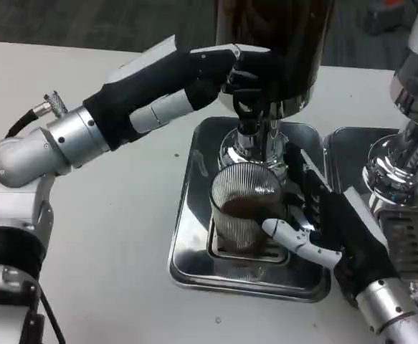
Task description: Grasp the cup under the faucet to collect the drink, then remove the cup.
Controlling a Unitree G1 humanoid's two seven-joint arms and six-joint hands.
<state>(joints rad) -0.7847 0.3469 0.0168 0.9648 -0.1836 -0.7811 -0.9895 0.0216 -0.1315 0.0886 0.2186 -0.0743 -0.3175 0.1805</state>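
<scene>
The right robot hand (pixel 316 222) is open around the cup (pixel 246 208): its white and black fingers (pixel 295 240) reach around the cup's lower wall from the right, and the dark palm lies against the cup's side. The cup is clear and ribbed, stands upright, and holds a shallow layer of brown drink. Under it is a grille set in a shiny metal tray (pixel 194 244), which rests on the white worktop (pixel 122 236). Straight above the cup hangs the faucet (pixel 248 140), a chrome spout below a dark dispenser tank (pixel 280 43). The left robot hand (pixel 230 72) reaches in from the left, up above the right one, with its fingers around the lower part of the dark tank. To the right of the right robot hand stands a second dispenser (pixel 409 158) on its own tray, with chrome body and slotted drip plate.
</scene>
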